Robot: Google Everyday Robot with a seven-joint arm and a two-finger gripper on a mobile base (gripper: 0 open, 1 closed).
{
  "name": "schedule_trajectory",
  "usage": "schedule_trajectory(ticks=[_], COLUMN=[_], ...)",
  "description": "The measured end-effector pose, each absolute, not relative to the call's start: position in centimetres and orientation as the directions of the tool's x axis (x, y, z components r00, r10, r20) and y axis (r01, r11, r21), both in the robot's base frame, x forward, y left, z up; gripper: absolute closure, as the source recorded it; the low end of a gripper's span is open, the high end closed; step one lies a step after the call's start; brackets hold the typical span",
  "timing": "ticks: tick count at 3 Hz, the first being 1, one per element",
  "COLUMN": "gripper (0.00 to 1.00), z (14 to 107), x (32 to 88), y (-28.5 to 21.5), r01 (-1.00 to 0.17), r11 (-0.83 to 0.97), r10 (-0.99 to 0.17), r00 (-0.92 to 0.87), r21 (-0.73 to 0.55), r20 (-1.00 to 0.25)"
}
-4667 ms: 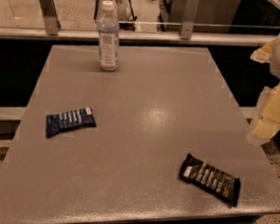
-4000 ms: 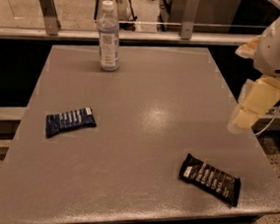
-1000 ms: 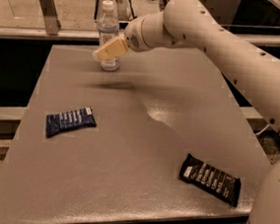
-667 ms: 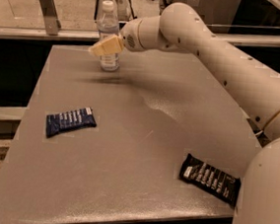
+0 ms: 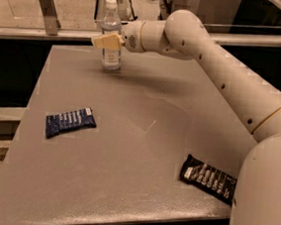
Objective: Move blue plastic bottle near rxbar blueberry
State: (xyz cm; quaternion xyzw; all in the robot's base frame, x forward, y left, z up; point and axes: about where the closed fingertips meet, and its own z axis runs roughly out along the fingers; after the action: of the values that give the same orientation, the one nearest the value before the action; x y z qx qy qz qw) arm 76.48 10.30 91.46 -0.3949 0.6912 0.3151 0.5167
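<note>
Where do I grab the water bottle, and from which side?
Take the bottle around its straight middle, below the tapering shoulder, coming in level from the open table side. It stands upright at the far edge, so a sideways grip probably suits it best. The gripper is in front of it at that height.

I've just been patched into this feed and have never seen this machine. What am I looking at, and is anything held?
There is one camera view, looking down across a grey table. The thick white tube from the right is the robot's single arm; its pale yellow tip is the claw. The claw is at the far edge, right at the upright blue plastic bottle. Whether it grips the bottle cannot be told. Near left lies a dark blue snack bar, near right a black bar.
</note>
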Motion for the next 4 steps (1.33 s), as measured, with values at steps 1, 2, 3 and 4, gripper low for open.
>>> schedule_trajectory(ticks=[1, 2, 3, 4], gripper=[0.72, 0.95, 1.0, 1.0], z=[93.9, 95.9, 96.0, 96.0], x=[74.4, 72.3, 72.0, 72.0], y=[9.6, 9.0, 9.2, 9.2], r01=[-0.904, -0.927, -0.93, -0.93], r11=[0.427, 0.376, 0.369, 0.369], r10=[-0.142, -0.103, -0.101, -0.101], r00=[-0.098, -0.045, -0.039, -0.039], r21=[0.028, 0.003, -0.001, -0.001], r20=[-0.985, -0.994, -0.994, -0.994])
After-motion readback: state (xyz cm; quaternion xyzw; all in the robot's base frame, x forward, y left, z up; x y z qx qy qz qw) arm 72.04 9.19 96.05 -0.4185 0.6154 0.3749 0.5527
